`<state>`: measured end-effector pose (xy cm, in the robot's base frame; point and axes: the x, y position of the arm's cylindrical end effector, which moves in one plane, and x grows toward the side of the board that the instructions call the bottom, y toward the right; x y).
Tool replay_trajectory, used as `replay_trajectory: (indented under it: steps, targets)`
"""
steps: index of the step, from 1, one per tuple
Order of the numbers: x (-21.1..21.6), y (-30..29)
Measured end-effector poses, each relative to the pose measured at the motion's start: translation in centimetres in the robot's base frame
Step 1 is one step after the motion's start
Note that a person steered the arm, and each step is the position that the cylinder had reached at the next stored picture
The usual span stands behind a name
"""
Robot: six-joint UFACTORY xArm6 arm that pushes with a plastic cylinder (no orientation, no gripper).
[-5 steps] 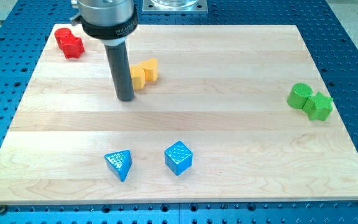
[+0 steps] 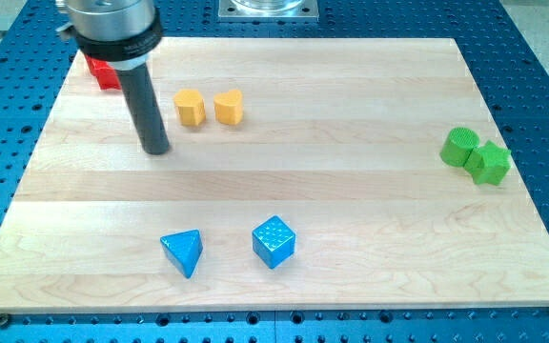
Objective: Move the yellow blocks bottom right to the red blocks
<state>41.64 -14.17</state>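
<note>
Two yellow blocks lie side by side near the view's top, left of centre: a hexagonal one (image 2: 190, 108) and a heart-like one (image 2: 228, 107), with a small gap between them. The red blocks (image 2: 102, 72) sit at the board's top left corner, partly hidden behind my rod. My tip (image 2: 156, 150) rests on the board, below and left of the yellow blocks and below right of the red ones, touching neither.
Two green blocks (image 2: 476, 155) sit together at the view's right edge of the wooden board (image 2: 351, 191). A blue triangular block (image 2: 182, 252) and a blue cube (image 2: 274, 241) lie near the view's bottom.
My tip has moved left, away from the yellow blocks. The left yellow block, before partly hidden by the rod, now shows whole and apart from the other. The rod now partly covers the red blocks.
</note>
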Motion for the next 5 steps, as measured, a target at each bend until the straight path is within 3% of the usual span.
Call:
replay_trajectory:
  steps: [2, 5]
  targets:
    - [-1.2, 0.2]
    - [-0.4, 10.9]
